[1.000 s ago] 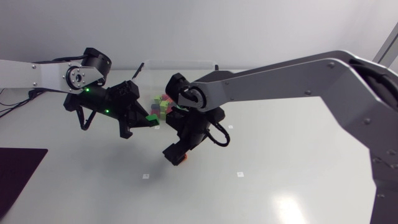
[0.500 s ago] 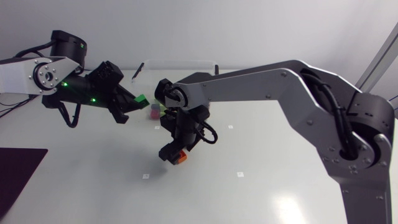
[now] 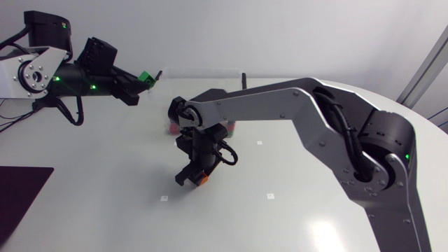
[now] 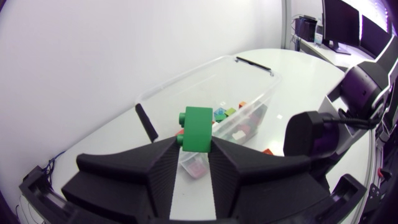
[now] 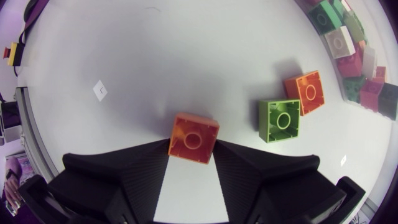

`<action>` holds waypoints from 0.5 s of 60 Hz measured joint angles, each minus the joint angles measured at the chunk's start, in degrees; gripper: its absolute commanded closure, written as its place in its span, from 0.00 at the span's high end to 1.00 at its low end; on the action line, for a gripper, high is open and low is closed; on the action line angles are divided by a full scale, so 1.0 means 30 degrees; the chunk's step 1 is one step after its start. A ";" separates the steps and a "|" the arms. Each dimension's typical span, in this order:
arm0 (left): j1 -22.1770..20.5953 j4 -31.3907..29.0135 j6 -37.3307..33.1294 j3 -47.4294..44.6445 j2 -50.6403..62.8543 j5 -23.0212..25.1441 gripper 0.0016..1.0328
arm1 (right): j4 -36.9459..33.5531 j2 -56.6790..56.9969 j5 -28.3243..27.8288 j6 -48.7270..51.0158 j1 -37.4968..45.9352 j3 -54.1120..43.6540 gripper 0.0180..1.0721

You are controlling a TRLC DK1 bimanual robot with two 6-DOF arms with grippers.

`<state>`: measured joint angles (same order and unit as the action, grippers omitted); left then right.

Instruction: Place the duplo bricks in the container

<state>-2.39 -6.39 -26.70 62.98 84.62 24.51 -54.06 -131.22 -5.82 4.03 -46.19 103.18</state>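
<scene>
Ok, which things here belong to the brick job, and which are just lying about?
Job:
- clear container, with stored bricks inside
- held green brick, in the left gripper
- held orange brick, in the right gripper
- loose green brick and loose orange brick, on the table

Lying about:
- small white markers
- dark mat

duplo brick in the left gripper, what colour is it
Green. The duplo brick shows best in the left wrist view, held in the left gripper.
</scene>
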 measured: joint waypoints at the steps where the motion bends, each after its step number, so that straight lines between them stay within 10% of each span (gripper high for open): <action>1: 0.0044 0.0131 0.0117 0.0066 0.0000 -0.0036 0.20 | 0.0000 0.0000 0.0036 0.0000 0.0000 0.0000 0.31; 30: 0.0095 0.0699 0.1734 0.3111 0.3242 -0.0342 0.20 | 0.0080 0.2929 0.0117 0.0007 0.0612 -0.2259 0.30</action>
<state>-2.11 -4.29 -21.50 72.31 94.35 23.49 -53.82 -122.43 -5.48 4.05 -44.36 96.40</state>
